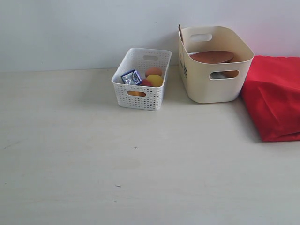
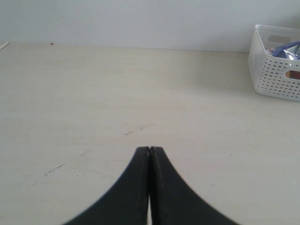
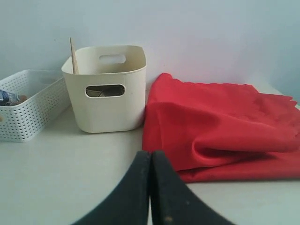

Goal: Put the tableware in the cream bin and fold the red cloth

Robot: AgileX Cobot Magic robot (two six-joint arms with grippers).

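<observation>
My three cameras
One looks down from the near side; my wrist cameras sit low, facing the far wall [image 1: 70, 33], both catching the white basket [image 2: 276, 75].

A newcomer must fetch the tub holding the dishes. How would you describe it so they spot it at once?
Look along the back of the pale table, by the wall. Between the white perforated basket and the red cloth stands the cream bin. It is the taller one, smooth-walled, holding a brown wooden plate instead of food.
</observation>
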